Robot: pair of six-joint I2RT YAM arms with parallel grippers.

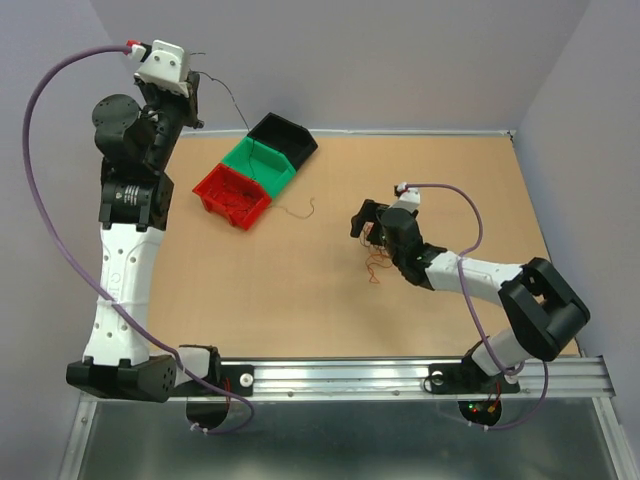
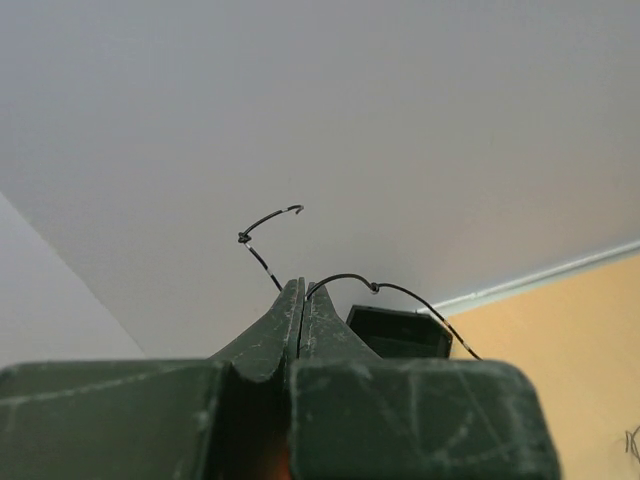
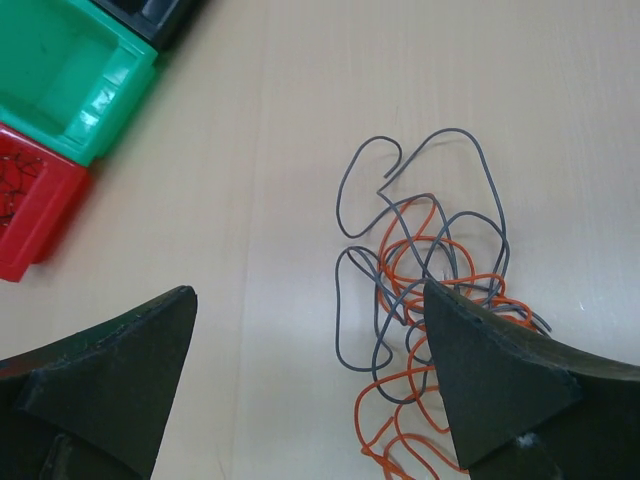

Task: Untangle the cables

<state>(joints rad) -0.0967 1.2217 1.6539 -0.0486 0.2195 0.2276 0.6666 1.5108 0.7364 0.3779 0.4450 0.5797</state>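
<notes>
A tangle of grey and orange cables (image 3: pixel 440 250) lies on the table, partly under my right gripper's right finger (image 3: pixel 500 370). My right gripper (image 3: pixel 308 290) hovers low over the table with its jaws wide open and nothing between them; the tangle sits toward its right side. From above, the right gripper (image 1: pixel 368 225) is at mid-table with orange cables (image 1: pixel 378 264) just in front of it. My left gripper (image 1: pixel 196 100) is raised high at the back left, shut on a thin black cable (image 2: pixel 345 279) that curls out both sides of the tips (image 2: pixel 302 286) and trails down toward the bins.
Three small bins stand in a row at the back left: black (image 1: pixel 283 138), green (image 1: pixel 258 165) and red (image 1: pixel 232 195), the red one holding thin wires. The far end of the cable in my left gripper lies on the table beside the red bin. Walls close in on both sides.
</notes>
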